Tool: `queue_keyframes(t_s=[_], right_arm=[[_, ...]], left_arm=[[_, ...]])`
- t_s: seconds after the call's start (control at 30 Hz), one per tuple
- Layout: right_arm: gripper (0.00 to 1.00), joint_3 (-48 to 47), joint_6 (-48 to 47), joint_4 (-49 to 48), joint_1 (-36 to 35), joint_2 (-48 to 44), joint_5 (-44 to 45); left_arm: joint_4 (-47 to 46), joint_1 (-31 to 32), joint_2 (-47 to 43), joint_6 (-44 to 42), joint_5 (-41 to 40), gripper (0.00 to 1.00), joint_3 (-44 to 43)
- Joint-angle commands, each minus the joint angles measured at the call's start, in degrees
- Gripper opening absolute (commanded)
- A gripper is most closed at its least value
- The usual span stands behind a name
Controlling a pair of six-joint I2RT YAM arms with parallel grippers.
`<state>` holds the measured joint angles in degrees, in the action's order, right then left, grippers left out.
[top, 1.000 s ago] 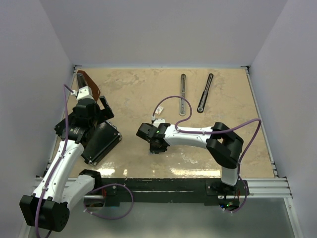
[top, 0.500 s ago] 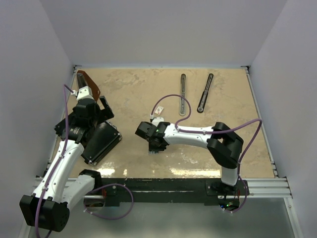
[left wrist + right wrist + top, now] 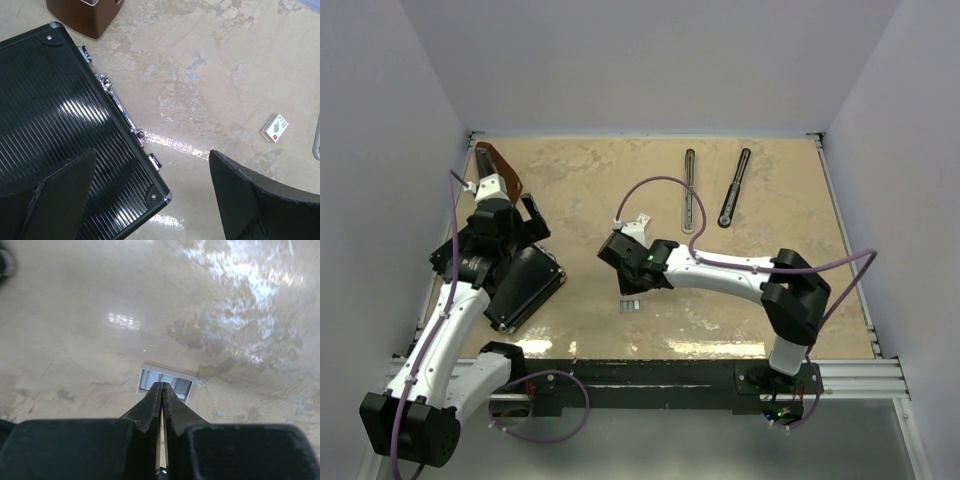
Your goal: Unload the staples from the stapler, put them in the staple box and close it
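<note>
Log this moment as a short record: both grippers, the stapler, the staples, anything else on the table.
right gripper: shut, nothing visibly held
left gripper: open, above the black case
stapler: in two pieces, black arm lying apart from the grey channel, far side of the table
staples: flat on the table, just past the right gripper's tips
other: brown wedge, far left corner
</note>
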<state>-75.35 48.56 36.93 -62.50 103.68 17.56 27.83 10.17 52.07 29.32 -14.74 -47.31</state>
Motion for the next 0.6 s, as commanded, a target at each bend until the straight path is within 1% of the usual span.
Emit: queue_keyframes(t_s=[0.0,0.03,0.17,0.4,0.57], right_arm=[[0.0,2.13,-13.47,-7.48,0.71,-6.12,-0.08],[0.0,2.49,-15.92,-6.96,0.89,-5.95,0.1],[0.0,3.81,-19.81,-7.39,1.68,-5.77,-1.56],[0.0,8.2,-20.26,-11.79,3.96,-5.42,-6.92],[0.0,9.96,-19.29,-14.25,4.23,-4.54,-10.34]], left_arm=[[-2.17,-0.16,0.04,-1.02,-0.29,0.99,-0.06],[-2.08,-0.24,-0.04,-1.11,-0.29,0.99,0.02],[-2.26,-0.24,0.31,-1.11,0.24,1.0,0.11],[-2.26,-0.24,0.75,-1.37,0.24,0.99,0.11],[-2.26,-0.24,1.1,-1.37,0.15,0.99,0.02]])
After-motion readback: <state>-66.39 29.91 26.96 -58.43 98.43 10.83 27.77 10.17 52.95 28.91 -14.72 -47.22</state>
